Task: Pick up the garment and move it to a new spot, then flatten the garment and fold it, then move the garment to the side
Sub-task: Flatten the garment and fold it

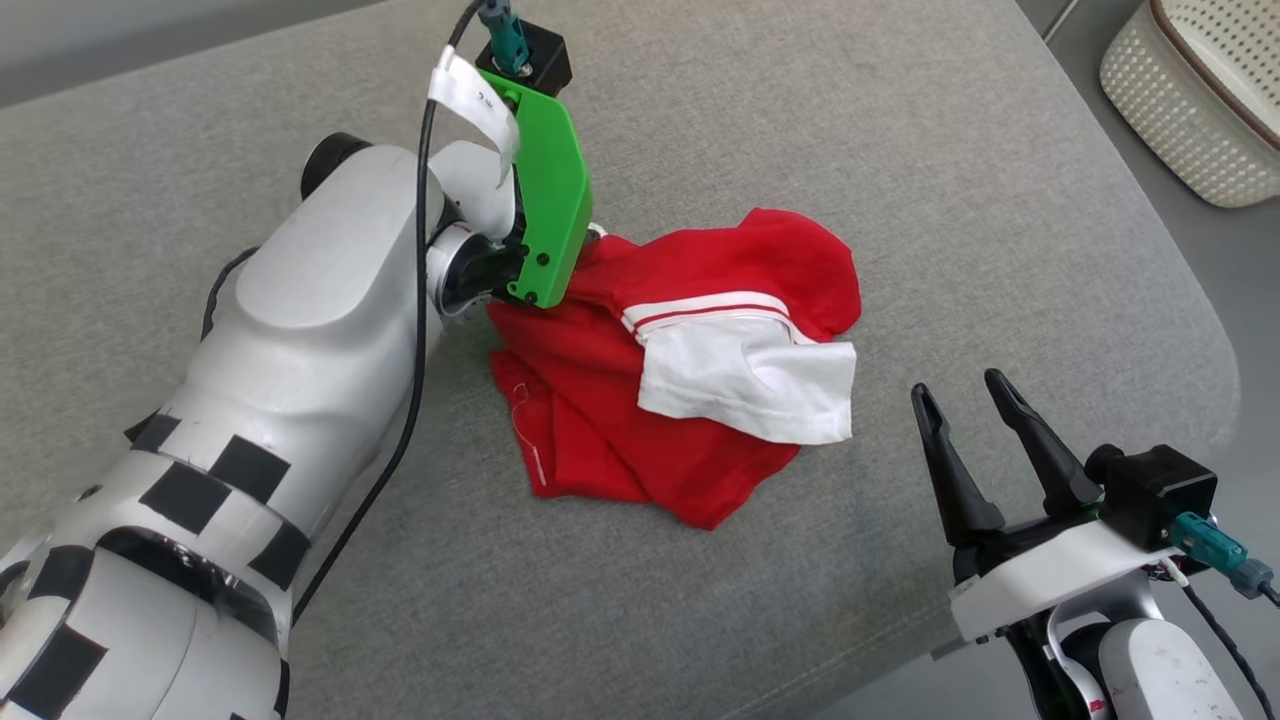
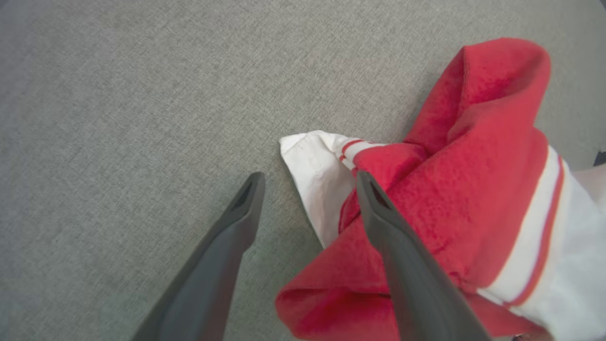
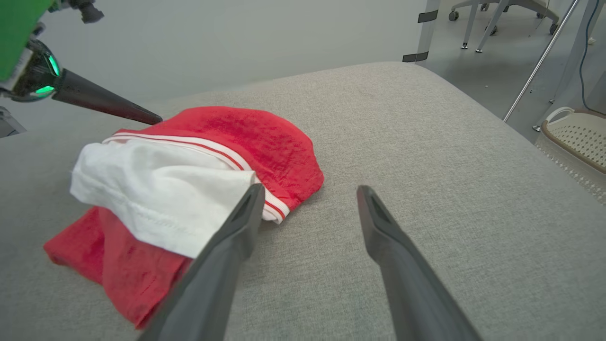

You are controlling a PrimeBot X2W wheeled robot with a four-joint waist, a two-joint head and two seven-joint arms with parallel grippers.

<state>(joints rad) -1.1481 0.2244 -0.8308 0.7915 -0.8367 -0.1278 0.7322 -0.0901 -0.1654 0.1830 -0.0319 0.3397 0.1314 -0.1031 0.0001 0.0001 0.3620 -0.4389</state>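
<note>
Count: one garment [image 1: 690, 380], a red soft-fabric T-shirt with white short sleeves and red-and-white striped trim, lay crumpled in a heap near the middle of the one grey woven-fabric cushion surface [image 1: 800, 120]. Two white sleeves showed: one lay on top, toward the heap's right, and the other poked out at its far-left edge. Two grippers. The left gripper [image 2: 310, 177] was down at that far-left edge with its jaws wide apart, holding nothing. The white sleeve corner sat between its two dark fingers and one finger [image 2: 402, 265] lay over red fabric; I couldn't tell whether it touched. The right gripper [image 1: 958, 386] sat near right, jaws spread and empty, just beside the heap and clear of it. One white perforated plastic basket [image 1: 1190, 120] with a brown rim stood far right, off the cushion. One green plastic bracket [image 1: 550, 190] was on the left wrist. One white paper tag [image 1: 475, 95] hung above it on the cable, with small dark marks I couldn't read. The left forearm carried several black tape squares [image 1: 245, 465] with no text. No brand was legible on the shirt.
</note>
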